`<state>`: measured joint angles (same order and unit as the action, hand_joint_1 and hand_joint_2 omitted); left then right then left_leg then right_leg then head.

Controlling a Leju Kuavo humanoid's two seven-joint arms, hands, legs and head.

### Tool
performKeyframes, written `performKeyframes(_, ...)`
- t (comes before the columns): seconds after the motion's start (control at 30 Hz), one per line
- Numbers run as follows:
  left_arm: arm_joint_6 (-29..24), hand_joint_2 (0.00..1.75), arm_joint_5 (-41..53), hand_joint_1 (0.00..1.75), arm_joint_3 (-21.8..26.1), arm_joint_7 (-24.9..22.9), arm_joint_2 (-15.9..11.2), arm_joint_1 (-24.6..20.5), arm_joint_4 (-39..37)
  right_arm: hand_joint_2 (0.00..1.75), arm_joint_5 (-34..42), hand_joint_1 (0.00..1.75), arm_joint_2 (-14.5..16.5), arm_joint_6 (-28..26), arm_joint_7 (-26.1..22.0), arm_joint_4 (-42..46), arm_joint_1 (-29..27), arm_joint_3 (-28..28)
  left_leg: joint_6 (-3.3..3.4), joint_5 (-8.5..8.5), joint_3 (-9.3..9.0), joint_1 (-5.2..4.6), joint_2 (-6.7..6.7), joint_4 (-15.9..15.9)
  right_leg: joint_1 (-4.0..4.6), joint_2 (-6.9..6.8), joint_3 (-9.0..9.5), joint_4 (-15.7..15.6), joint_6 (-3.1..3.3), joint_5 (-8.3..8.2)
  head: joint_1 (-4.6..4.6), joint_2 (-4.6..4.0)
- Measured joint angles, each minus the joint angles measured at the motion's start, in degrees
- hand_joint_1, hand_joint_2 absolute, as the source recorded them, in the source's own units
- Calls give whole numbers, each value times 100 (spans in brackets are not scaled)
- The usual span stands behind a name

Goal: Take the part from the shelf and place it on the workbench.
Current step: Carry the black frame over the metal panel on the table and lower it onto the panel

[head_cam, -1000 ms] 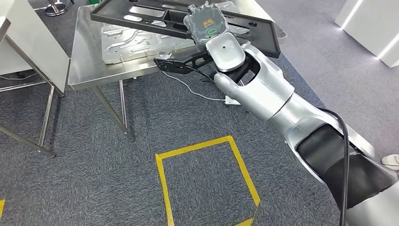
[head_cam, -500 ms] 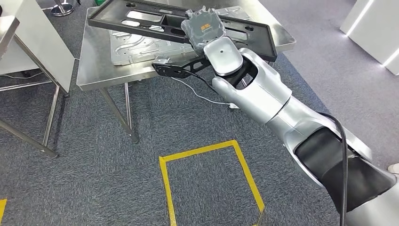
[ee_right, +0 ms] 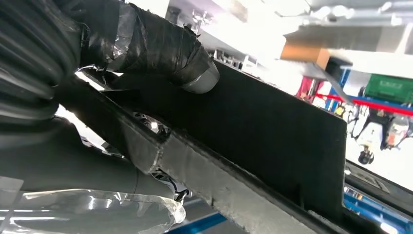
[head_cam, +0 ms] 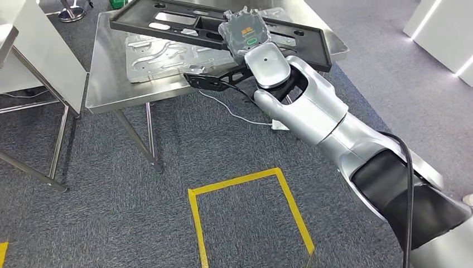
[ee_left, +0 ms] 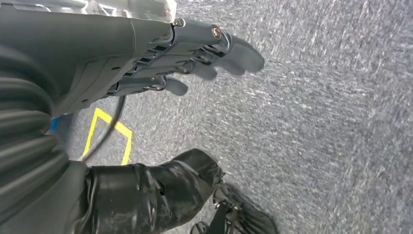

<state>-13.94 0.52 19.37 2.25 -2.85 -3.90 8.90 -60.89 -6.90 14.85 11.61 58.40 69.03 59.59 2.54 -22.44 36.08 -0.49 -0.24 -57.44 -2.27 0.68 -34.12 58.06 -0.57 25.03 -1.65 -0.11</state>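
Right hand [head_cam: 245,34] holds black frame part [head_cam: 167,19] above the steel tabletop [head_cam: 106,84].

Head view: right arm extended forward; the hand, under a clear plastic cover, grips the long black frame part near mid-length, and the part spans across above the tabletop. A silver stamped panel [head_cam: 162,53] lies flat on the tabletop beneath it. Whether the part touches the panel or tabletop: cannot tell. Right wrist view: taped thumb [ee_right: 170,53] pressed on the part's flat black face, fingers closed on it. Left wrist view: left hand [ee_left: 195,58] hangs over grey carpet [ee_left: 331,122], fingers straight and slightly apart, holding nothing. Yellow tape square [head_cam: 245,212] on the carpet in front of the tabletop.
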Motion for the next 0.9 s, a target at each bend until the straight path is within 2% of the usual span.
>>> performKeyframes(0.1, -11, 175, 2, 0, 0, 1, -36, 0, 2, 175, 0, 175, -2, -4, 0, -4, -11, 0, 61, 5, -162, -37, 12, 278, -16, 6, 43, -124, -82, -23, 12, 0)
performKeyframes(0.17, -14, 175, 2, 0, 0, 2, -34, -5, 5, 175, 0, 175, -6, -5, 1, -10, -8, 1, 79, 63, -314, -19, 34, 506, 3, -15, 42, -72, -98, 34, 7, 0)
performKeyframes(0.2, -13, 175, 2, 0, 0, 4, -25, -10, 6, 175, 0, 175, -8, -5, 2, -14, 4, 1, 82, 78, -377, -8, 44, 577, 16, -25, -50, 126, -92, 137, -8, 0)
performKeyframes(0.27, -10, 175, 2, 0, 0, 10, -11, -18, 7, 175, 0, 175, -9, -4, -2, -19, 12, 2, 86, 23, -413, -17, 47, 551, 44, -32, -442, 858, -99, 421, -28, 0)
performKeyframes(0.3, -8, 175, 2, 0, 0, 13, -5, -16, 7, 175, 0, 175, -9, -4, -8, -21, -10, 2, 84, -27, -412, -18, 46, 497, 52, -32, -662, 1226, -113, 517, -33, 0)
performKeyframes(0.33, -7, 175, 2, 0, 0, 14, 1, -13, 7, 175, 0, 175, -9, -3, -14, -25, -38, 3, 75, -86, -409, -15, 39, 427, 57, -35, -814, 1442, -131, 516, -37, 0)
performKeyframes(0.37, -5, 175, 2, 0, 0, 14, 8, -9, 7, 175, 0, 175, -9, -3, -20, -33, -63, 3, 59, -152, -408, -9, 27, 348, 54, -39, -860, 1441, -148, 407, -39, 0)
performKeyframes(0.43, -4, 175, 4, 0, 0, 14, 16, -3, 7, 175, 0, 175, -9, -4, -22, -49, -81, 4, -1, -294, -417, 10, -4, 190, 31, -50, -649, 860, -178, 13, -46, 0)
performKeyframes(0.47, -4, 175, 5, 0, 0, 16, 11, -6, 7, 175, 0, 175, -5, -5, -23, -54, -71, 6, -42, -368, -405, -1, -17, 105, 15, -52, -508, 536, -182, -114, -49, 0)
performKeyframes(0.5, -5, 175, 8, 0, 0, 19, 5, -9, 7, 175, 0, 175, 1, -8, -26, -56, -60, 8, -69, -425, -384, -14, -24, 30, 2, -46, -412, 326, -161, -173, -46, 0)
performKeyframes(0.53, -7, 175, 10, 0, 0, 22, -1, -10, 7, 175, 0, 175, 8, -12, -29, -58, -54, 9, -89, -463, -355, -28, -27, -16, -1, -40, -381, 251, -129, -158, -37, 0)
performKeyframes(0.6, -12, 175, 15, 0, 0, 26, -17, -2, 7, 175, -1, 175, 8, -18, -32, -68, -53, 10, -118, -509, -302, -29, -26, -75, -1, -21, -412, 296, -46, -116, -18, 0)
performKeyframes(0.67, -15, 175, 21, 0, 0, 29, -29, 12, 7, 175, -2, 175, 6, -23, -31, -83, -57, 10, -184, -615, -229, -4, -15, -221, -7, -7, -428, 327, 8, -84, -6, 0)
performKeyframes(0.73, -14, 175, 31, 0, 0, 34, -33, -3, 7, 175, -3, 175, 13, -31, -31, -92, -43, 10, -257, -864, 47, 32, -2, -763, -11, 3, -400, 323, 42, -60, 1, 0)
performKeyframes(0.8, -6, 175, 44, 0, 0, 38, -30, -18, 7, 175, -4, 175, 15, -35, -31, -102, -40, 10, -290, -1086, 485, 57, 2, -1497, -5, 7, -353, 311, 48, -28, 1, 0)
performKeyframes(0.83, -1, 175, 50, 0, 0, 38, -26, -15, 7, 175, -4, 175, 15, -36, -32, -110, -49, 10, -282, -1076, 646, 57, 2, -1699, 7, 11, -324, 308, 48, -6, 1, 0)
performKeyframes(0.87, 6, 175, 55, 0, 0, 38, -22, -10, 7, 175, -5, 175, 15, -36, -32, -118, -57, 10, -251, -958, 715, 49, 1, -1698, 26, 15, -290, 305, 51, 19, 1, 0)
performKeyframes(0.9, 13, 175, 59, 0, 0, 38, -21, -8, 7, 175, -5, 175, 16, -36, -33, -122, -62, 10, -189, -736, 667, 30, -2, -1463, 55, 19, -245, 298, 58, 45, 1, 0)
